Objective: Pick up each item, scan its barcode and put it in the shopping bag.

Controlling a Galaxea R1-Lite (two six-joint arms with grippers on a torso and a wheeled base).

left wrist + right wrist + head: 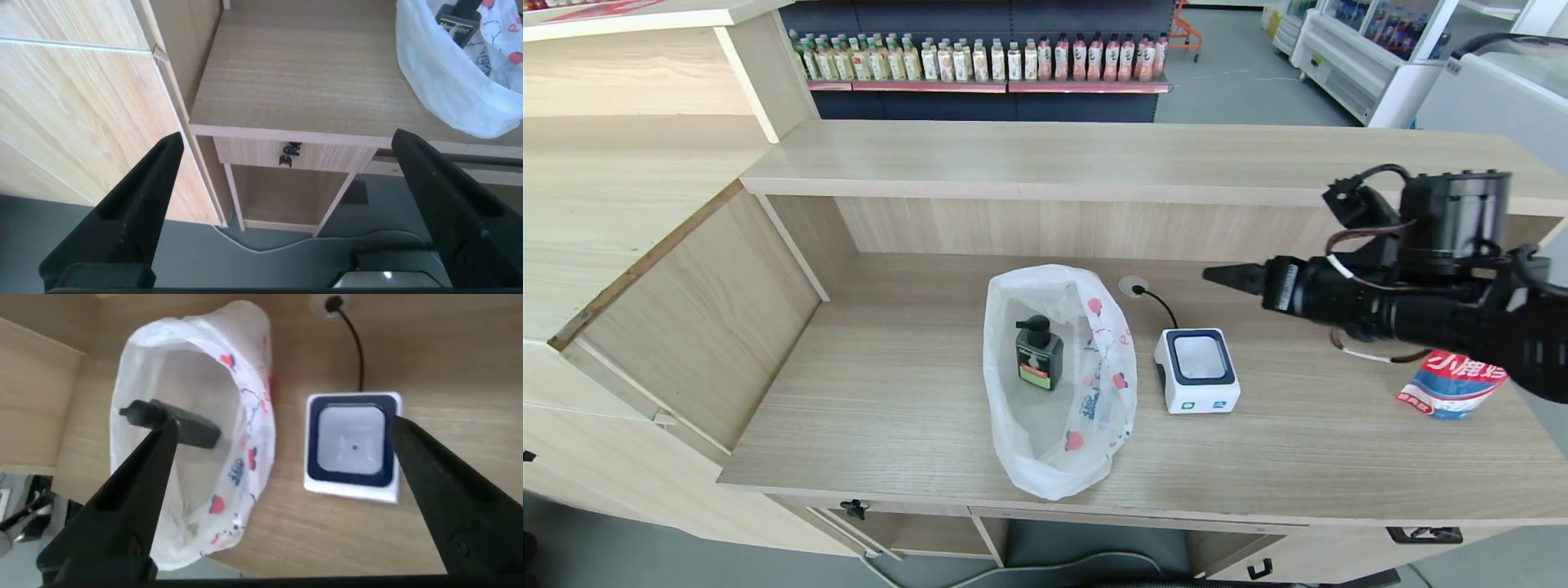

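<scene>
Evidently the pump bottle (1039,353) already lay in the shopping bag (1003,384) beside the scanner (1199,369), so the right tool (282,429) hung above, spread empty, like the left tool (288,137).

Head view: wide counter (890,408) stretch betw. side panel (694,318) at left & shopping bag (1058,384) at centre. Bag mouth faces up; bottle (1039,353) sits in its upper part, lower part free. Narrow gap bag–scanner (1197,369). Cable (1156,300) runs just above scanner. Raised ledge (1094,163) walls off top of frame. At right, right gripper (1217,276) & arm hang over counter, partly covering packet (1454,384).
</scene>
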